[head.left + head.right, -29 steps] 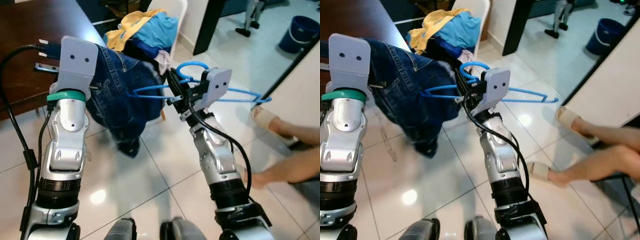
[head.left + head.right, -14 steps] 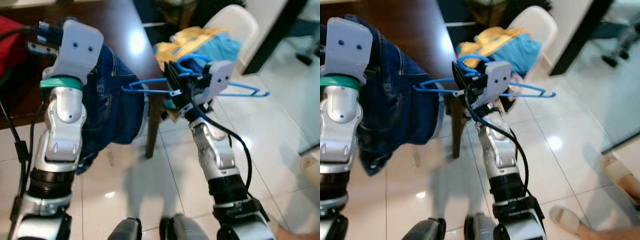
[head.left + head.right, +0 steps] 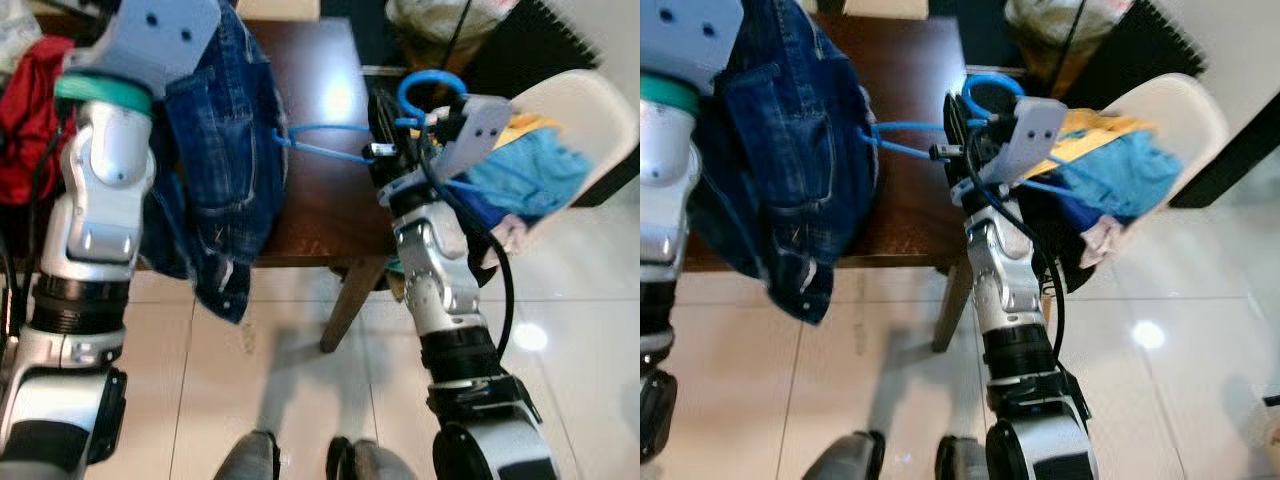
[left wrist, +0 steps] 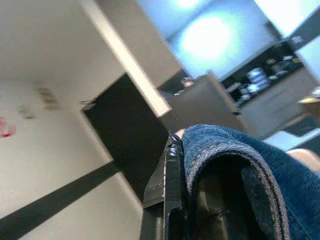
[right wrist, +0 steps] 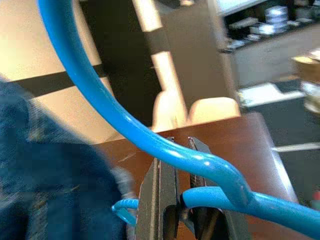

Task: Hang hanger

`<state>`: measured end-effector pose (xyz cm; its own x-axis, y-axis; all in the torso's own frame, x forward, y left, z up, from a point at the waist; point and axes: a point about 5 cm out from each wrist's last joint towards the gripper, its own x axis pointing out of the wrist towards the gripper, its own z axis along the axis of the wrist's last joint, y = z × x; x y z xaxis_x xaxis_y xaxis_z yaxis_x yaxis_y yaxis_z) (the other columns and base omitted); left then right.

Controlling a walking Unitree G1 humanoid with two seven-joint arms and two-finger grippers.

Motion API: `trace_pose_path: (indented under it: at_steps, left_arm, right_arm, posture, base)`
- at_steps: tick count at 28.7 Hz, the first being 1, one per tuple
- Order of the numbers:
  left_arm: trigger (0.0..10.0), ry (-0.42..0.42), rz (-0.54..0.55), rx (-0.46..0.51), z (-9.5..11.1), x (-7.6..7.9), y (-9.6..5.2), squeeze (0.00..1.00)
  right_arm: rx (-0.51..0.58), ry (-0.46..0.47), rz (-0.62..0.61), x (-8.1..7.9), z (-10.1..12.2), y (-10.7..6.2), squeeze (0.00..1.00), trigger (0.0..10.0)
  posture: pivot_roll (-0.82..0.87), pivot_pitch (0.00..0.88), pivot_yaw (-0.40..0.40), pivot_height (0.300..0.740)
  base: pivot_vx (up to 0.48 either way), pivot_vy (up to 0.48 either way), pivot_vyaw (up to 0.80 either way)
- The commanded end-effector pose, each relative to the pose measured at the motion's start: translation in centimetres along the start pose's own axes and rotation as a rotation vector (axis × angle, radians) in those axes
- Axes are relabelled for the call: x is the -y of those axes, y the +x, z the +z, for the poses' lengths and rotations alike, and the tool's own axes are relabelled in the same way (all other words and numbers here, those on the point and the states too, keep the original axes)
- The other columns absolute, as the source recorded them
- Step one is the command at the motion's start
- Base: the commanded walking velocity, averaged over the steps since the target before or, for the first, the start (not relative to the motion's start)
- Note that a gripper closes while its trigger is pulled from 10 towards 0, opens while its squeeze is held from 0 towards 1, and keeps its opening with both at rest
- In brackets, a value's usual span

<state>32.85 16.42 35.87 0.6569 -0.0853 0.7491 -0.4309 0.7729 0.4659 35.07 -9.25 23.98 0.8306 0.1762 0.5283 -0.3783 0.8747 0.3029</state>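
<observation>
A blue plastic hanger (image 3: pixel 335 150) is held up in front of me, its hook (image 3: pixel 430 88) curling above my right gripper (image 3: pixel 385 150), which is shut on the hanger's neck (image 5: pixel 210 172). Dark blue jeans (image 3: pixel 220 160) hang from my raised left gripper, at the hanger's left end. In the left wrist view my left gripper (image 4: pixel 182 200) is shut on a folded edge of the jeans (image 4: pixel 235 165).
A dark brown wooden table (image 3: pixel 320 210) stands directly ahead behind the hanger. A white chair (image 3: pixel 590 100) on the right is piled with blue and yellow clothes (image 3: pixel 530 175). Red cloth (image 3: pixel 25 110) lies at the far left. Glossy white tiles (image 3: pixel 300 400) cover the floor below.
The camera has swung left: the table now fills the middle and the chair sits at right. Both grippers keep their hold on hanger and jeans, raised a little higher.
</observation>
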Motion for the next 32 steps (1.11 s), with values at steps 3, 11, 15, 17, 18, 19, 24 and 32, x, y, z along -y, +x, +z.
trace_pose_path:
  at_steps: [3, 11, 15, 17, 18, 19, 24, 32]
  left_arm:
    - [10.0, -0.188, -0.098, 0.018, 1.0, 0.9, 0.8, 0.0]
    - [10.0, -0.215, -0.189, 0.044, 0.7, 1.4, 1.4, 0.0]
    - [10.0, -0.196, -0.177, 0.047, 0.7, 1.5, 1.4, 0.0]
    - [10.0, -0.174, -0.173, 0.044, 0.6, 1.7, 1.3, 0.0]
    - [10.0, -0.174, -0.173, 0.044, 0.6, 1.7, 1.3, 0.0]
    - [10.0, -0.155, -0.173, 0.037, 0.3, 1.9, 1.0, 0.0]
    - [10.0, -0.197, -0.188, -0.006, -0.5, 2.2, 0.4, 0.0]
    - [10.0, -0.16, -0.19, -0.09, -2.0, 2.4, -0.2, 0.0]
  right_arm:
    - [0.006, -0.034, -0.075, 1.5, 0.1, -0.5, 0.0, 10.0]
    - [0.011, -0.061, -0.122, 2.3, 0.2, -0.5, 0.0, 10.0]
    - [0.014, -0.073, -0.117, 2.2, 0.2, -0.4, 0.0, 10.0]
    - [0.012, -0.079, -0.108, 2.1, 0.2, -0.4, 0.0, 10.0]
    - [0.012, -0.079, -0.108, 2.1, 0.2, -0.4, 0.0, 10.0]
    - [0.009, -0.083, -0.099, 2.0, 0.1, -0.4, 0.0, 10.0]
    - [0.006, -0.085, -0.082, 1.7, 0.0, -0.5, 0.0, 10.0]
    - [0.002, -0.078, -0.073, 1.3, -0.2, -0.5, 0.0, 10.0]
  posture:
    - [0.14, 0.048, 0.022, 0.74]
    - [0.14, 0.046, 0.023, 0.74]
    - [0.13, 0.048, 0.024, 0.74]
    - [0.13, 0.053, 0.02, 0.74]
    - [0.13, 0.053, 0.02, 0.74]
    - [0.13, 0.054, 0.019, 0.74]
    - [0.14, 0.062, 0.017, 0.74]
    - [0.14, 0.075, 0.016, 0.74]
  base:
    - [0.455, 0.0, 0.0]
    - [0.457, 0.0, -0.32]
    - [0.413, 0.0, -0.26]
    - [0.186, 0.0, 0.0]
    - [0.0, 0.0, 0.0]
    - [0.0, 0.0, 0.0]
    - [0.0, 0.0, 0.0]
    - [0.0, 0.0, 0.0]
